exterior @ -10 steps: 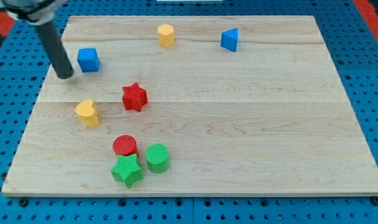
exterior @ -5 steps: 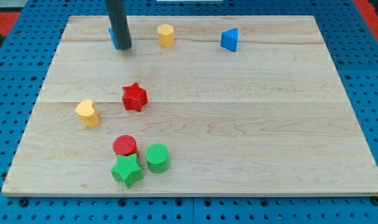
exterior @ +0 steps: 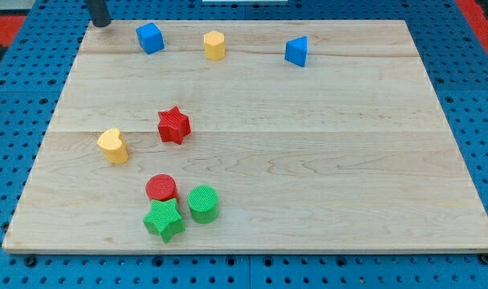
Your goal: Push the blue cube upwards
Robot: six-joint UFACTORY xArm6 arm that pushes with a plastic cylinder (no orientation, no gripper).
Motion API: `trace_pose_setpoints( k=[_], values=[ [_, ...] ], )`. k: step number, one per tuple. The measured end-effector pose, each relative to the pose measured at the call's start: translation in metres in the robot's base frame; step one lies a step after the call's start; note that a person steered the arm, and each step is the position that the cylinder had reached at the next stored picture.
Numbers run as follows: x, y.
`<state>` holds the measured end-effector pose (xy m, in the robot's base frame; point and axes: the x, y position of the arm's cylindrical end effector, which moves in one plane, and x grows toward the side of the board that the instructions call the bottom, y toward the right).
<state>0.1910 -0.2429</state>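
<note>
The blue cube sits near the top edge of the wooden board, left of the middle. My tip is at the board's top left corner, to the left of the blue cube and a little above it, clear of it. Only the rod's short lower end shows at the view's top edge.
A yellow hexagonal block and a blue triangular block lie right of the cube along the top. A red star and yellow heart sit mid-left. A red cylinder, green cylinder and green star cluster at the bottom.
The blue cube has moved up and to the right, from the left edge to near the top edge. My tip swept up with it, then drew back left to the top left corner.
</note>
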Motion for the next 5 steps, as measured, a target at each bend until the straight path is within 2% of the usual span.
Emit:
trace_pose_setpoints(
  k=[1,2,3,4,5],
  values=[
    [0.006,0.02],
    [0.007,0.085],
    [0.007,0.085],
    [0.027,0.058],
    [0.024,0.076]
  ],
)
